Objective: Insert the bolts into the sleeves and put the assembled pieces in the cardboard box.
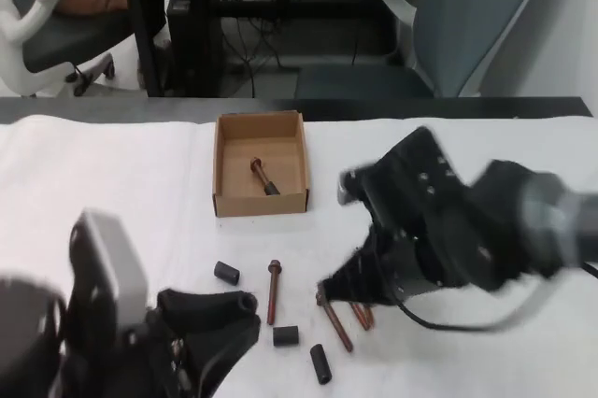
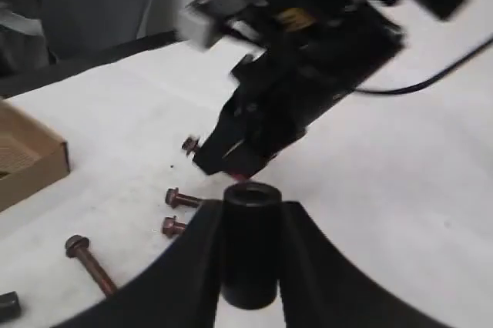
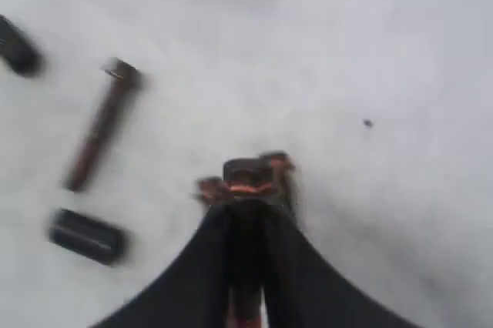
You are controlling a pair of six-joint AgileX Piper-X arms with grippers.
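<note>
While the left tool clamps a sleeve upright, the right tool pinches a bolt.

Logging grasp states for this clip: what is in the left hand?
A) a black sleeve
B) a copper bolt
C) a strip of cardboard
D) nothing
A: in the left wrist view a black sleeve sits pinched between the fingers of the left hand.

No lettering is legible (the yellow label is too blurred).
</note>
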